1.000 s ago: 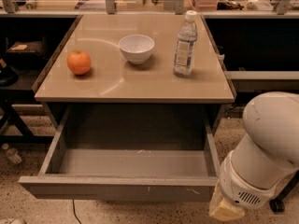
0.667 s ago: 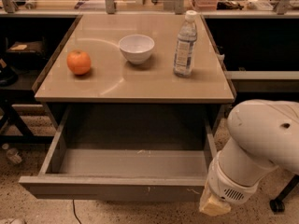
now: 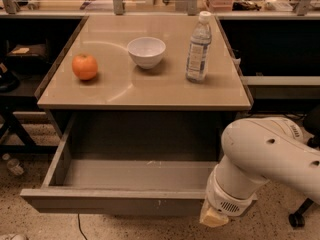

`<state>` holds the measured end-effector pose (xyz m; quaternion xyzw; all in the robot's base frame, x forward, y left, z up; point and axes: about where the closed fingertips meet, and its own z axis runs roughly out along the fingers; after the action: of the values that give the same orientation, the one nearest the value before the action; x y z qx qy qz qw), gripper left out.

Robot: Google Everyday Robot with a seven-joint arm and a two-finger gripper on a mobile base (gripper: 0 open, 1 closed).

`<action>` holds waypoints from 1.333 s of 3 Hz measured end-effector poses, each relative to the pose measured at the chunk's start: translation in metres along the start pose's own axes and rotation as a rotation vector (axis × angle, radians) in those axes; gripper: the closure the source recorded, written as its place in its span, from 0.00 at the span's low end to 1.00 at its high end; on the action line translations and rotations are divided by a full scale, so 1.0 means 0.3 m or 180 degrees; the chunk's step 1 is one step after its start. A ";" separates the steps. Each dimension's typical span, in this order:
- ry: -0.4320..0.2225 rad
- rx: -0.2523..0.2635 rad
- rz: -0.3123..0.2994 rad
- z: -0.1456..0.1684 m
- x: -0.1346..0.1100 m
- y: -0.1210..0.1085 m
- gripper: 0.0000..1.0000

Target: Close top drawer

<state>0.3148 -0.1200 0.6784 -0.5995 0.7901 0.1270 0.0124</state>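
My gripper (image 3: 214, 218) sits low, the open drawer (image 3: 115, 201) front just left of it, for pushing; its state I cannot tell

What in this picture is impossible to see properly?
Camera view, throughout.
- The gripper, by the top drawer's front right corner: mostly hidden under the arm; contact with the drawer unclear.
- Drawer's right wall: hidden by the arm.
- The bottle label: too small to read.
- Below the drawer: cut off by the bottom edge.
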 end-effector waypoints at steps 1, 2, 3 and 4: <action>-0.0001 0.0004 -0.0007 0.010 -0.005 -0.004 0.87; -0.0001 0.0004 -0.0007 0.010 -0.005 -0.004 0.64; -0.0001 0.0004 -0.0007 0.010 -0.005 -0.004 0.41; -0.0001 0.0004 -0.0007 0.010 -0.005 -0.004 0.18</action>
<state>0.3161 -0.1182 0.6757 -0.6004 0.7895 0.1265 0.0131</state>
